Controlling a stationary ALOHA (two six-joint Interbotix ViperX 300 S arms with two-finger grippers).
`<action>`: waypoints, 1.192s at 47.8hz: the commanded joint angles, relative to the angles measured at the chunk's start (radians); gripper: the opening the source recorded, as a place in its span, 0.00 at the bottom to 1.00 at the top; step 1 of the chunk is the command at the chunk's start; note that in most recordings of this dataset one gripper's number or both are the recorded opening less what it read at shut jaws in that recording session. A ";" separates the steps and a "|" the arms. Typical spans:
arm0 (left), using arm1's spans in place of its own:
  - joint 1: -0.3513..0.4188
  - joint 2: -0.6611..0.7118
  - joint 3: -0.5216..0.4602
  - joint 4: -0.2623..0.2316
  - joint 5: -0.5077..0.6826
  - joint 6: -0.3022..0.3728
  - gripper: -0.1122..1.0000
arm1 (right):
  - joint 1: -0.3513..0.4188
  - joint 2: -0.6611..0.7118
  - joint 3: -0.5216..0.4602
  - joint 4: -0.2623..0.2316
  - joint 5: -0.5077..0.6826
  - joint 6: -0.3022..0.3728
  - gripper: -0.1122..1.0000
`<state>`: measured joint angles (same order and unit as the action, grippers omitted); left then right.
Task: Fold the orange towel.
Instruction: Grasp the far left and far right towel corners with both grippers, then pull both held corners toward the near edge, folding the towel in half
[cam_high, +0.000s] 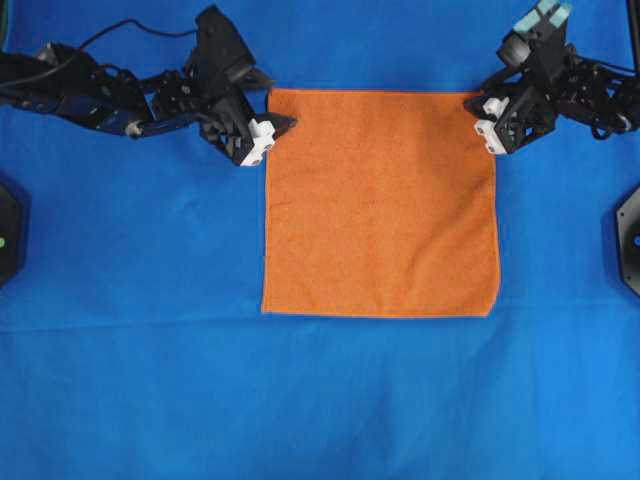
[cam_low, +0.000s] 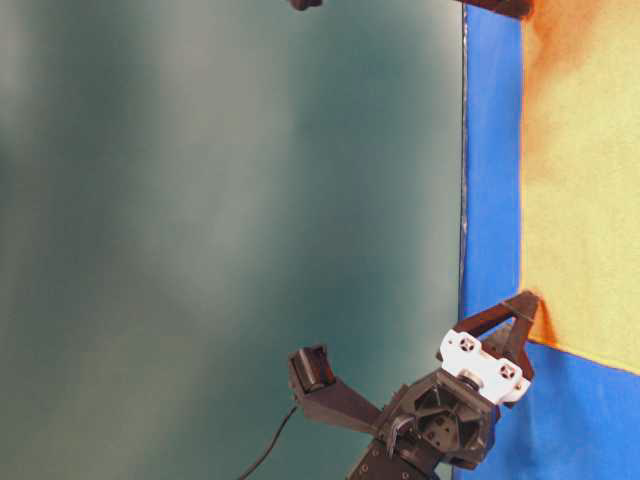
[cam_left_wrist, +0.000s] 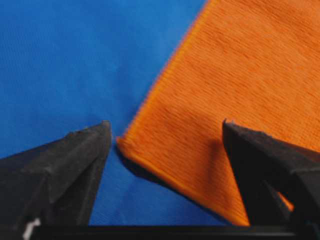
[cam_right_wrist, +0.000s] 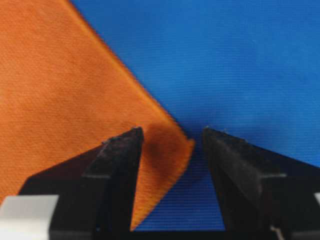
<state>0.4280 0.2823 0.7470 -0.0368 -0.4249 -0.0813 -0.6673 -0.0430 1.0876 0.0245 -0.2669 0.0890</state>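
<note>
The orange towel (cam_high: 380, 205) lies spread as a near-square on the blue cloth. My left gripper (cam_high: 278, 100) is at its far left corner, open; in the left wrist view the gripper (cam_left_wrist: 166, 125) straddles that corner of the towel (cam_left_wrist: 225, 75), which sits slightly raised over its shadow, and nothing is pinched. My right gripper (cam_high: 480, 120) is at the far right corner, also open. In the right wrist view the gripper (cam_right_wrist: 171, 131) has the towel (cam_right_wrist: 65, 90) corner between its fingers, untouched by the right finger. The table-level view shows the left gripper (cam_low: 528, 318) at the towel (cam_low: 580, 180) edge.
The blue cloth (cam_high: 130, 300) covers the whole table around the towel. Black fixtures stand at the left edge (cam_high: 6, 230) and the right edge (cam_high: 630, 240). Both arms reach in from the far corners.
</note>
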 joint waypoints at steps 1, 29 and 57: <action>0.012 -0.008 -0.020 -0.002 -0.012 0.002 0.82 | -0.012 0.006 -0.008 -0.002 -0.025 -0.003 0.58; -0.009 0.006 -0.023 0.003 0.037 0.009 0.12 | -0.012 0.011 -0.008 -0.011 -0.031 -0.005 0.12; -0.028 -0.114 -0.025 0.005 0.106 0.025 0.12 | 0.006 -0.133 0.014 -0.009 0.011 0.002 0.12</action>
<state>0.4111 0.1994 0.7332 -0.0337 -0.3145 -0.0598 -0.6673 -0.1580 1.1075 0.0153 -0.2546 0.0874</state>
